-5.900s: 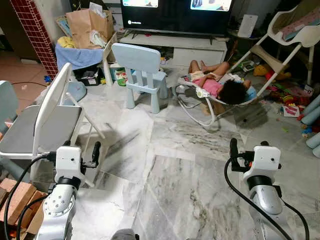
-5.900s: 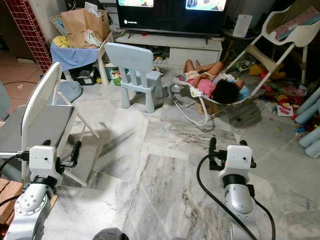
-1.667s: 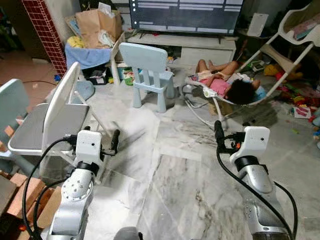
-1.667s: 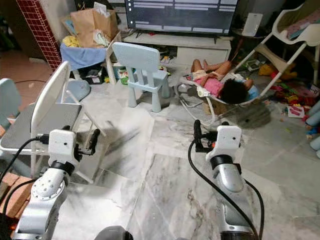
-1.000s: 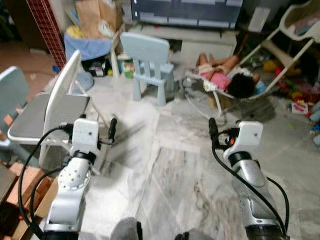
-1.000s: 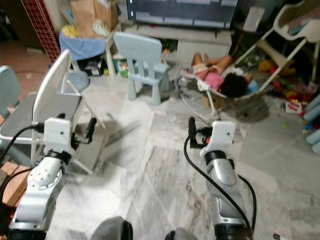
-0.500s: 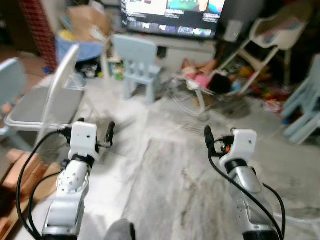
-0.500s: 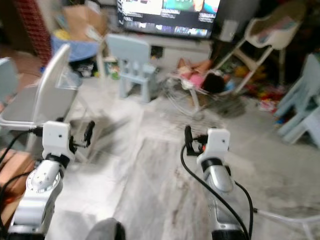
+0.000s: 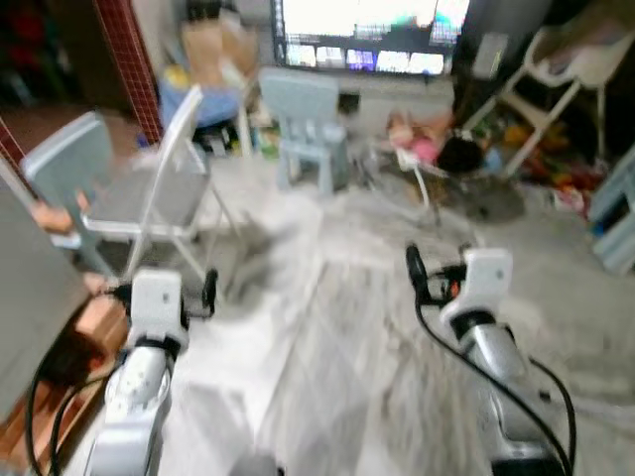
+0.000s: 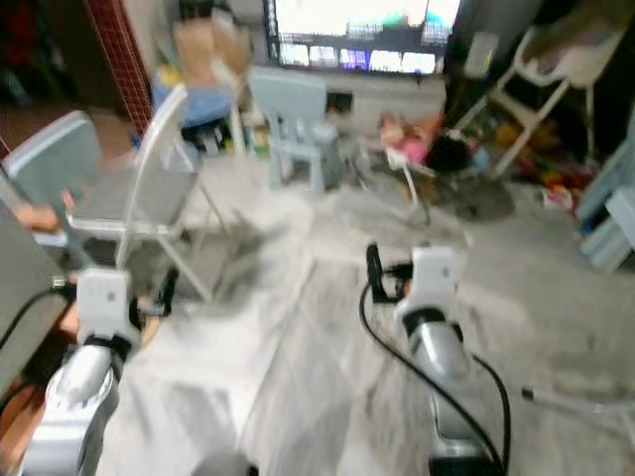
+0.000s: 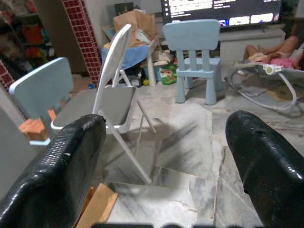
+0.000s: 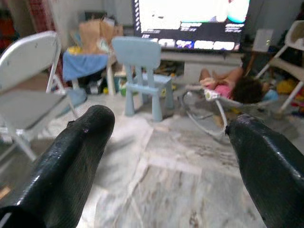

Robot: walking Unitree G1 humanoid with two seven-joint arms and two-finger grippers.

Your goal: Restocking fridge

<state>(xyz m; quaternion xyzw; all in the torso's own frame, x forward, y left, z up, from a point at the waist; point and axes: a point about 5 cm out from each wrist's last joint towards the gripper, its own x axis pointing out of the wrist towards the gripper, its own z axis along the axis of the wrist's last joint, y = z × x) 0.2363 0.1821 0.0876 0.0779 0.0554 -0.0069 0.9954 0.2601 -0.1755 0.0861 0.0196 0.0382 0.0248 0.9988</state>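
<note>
Fridge unseen; two grippers, left gripper (image 11: 164, 156) and right gripper (image 12: 166, 156), both spread, empty; at least four chairs (image 11: 192, 45).

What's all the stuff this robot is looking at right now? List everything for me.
Television screen: one, lit, against the far wall.
Small plastic child's chair: one, pale blue, before the television.
Metal folding chair: one, white frame with grey seat, on the robot's left.
Larger plastic chair: one, pale blue, beyond the folding chair.
Brown paper bag: one, on a blue-draped stand by the red brick pillar.
Person: one, pink top, lying in a bouncer seat.
High chair: one, white, far right.
Marble floor: grey-white.
Left gripper: open, empty.
Right gripper: open, empty.
</note>
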